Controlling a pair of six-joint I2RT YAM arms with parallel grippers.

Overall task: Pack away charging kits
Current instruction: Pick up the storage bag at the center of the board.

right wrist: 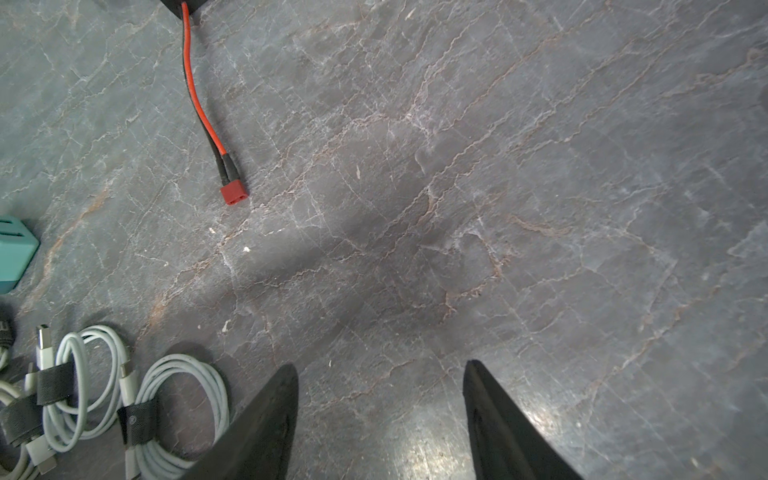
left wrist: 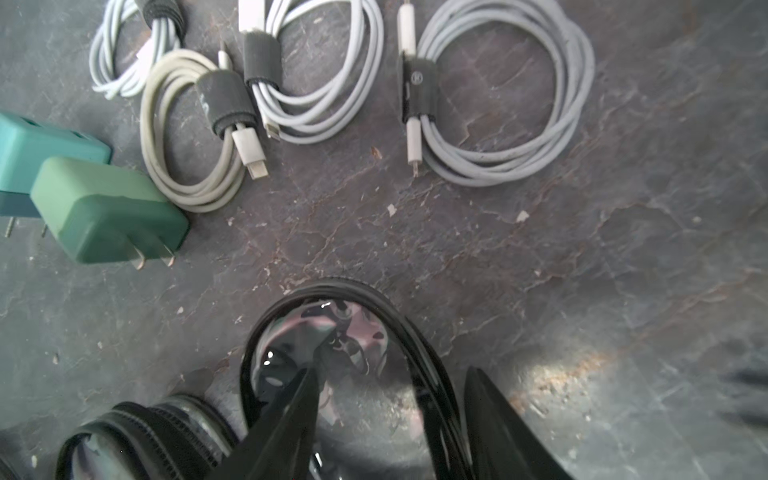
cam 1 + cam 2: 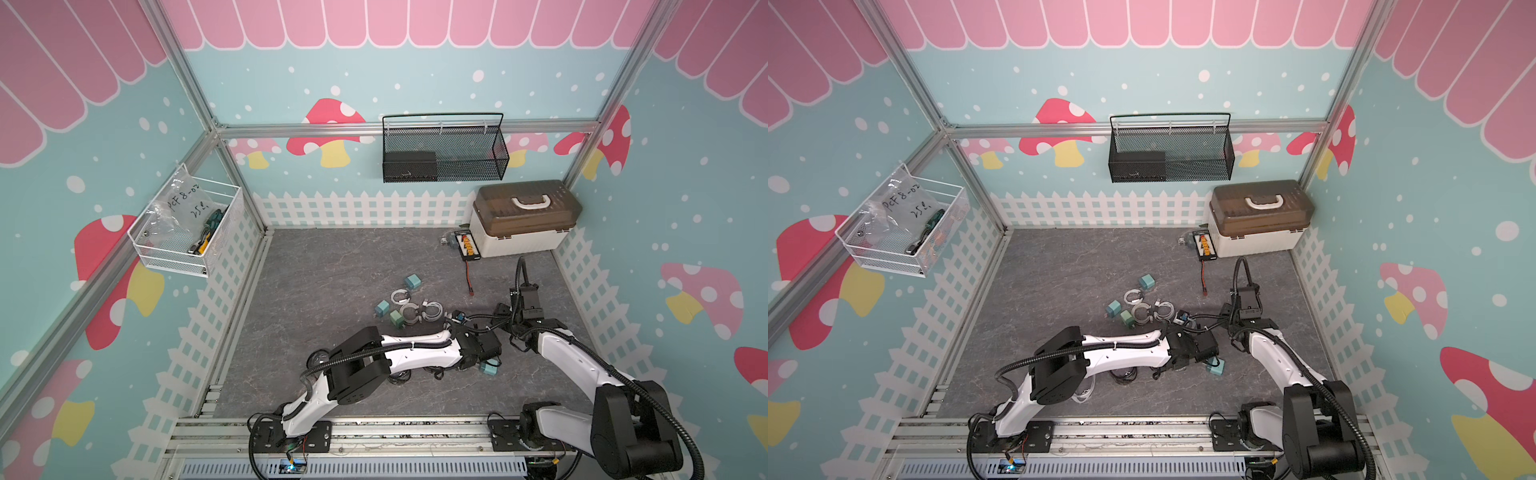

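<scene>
Left tool [image 2: 390,370]: half open, astride the rim of a black-rimmed pouch [image 2: 357,332] on the counter [image 3: 311,291].
Right tool [image 1: 380,365]: jaws apart, empty, over the counter.
Chargers [image 3: 381,308], cables [image 3: 432,309]: loose, clustered mid-counter, unpacked.
One charger [image 3: 489,368]: apart from the cluster, nearer the robot's base.

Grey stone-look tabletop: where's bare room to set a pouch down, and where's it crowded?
Bare: the stretch between the left fence wall and the teal cube chargers; also between the red-wired plug and the right wall. Crowded: around the coiled white cables and black-rimmed clear pouches.
</scene>
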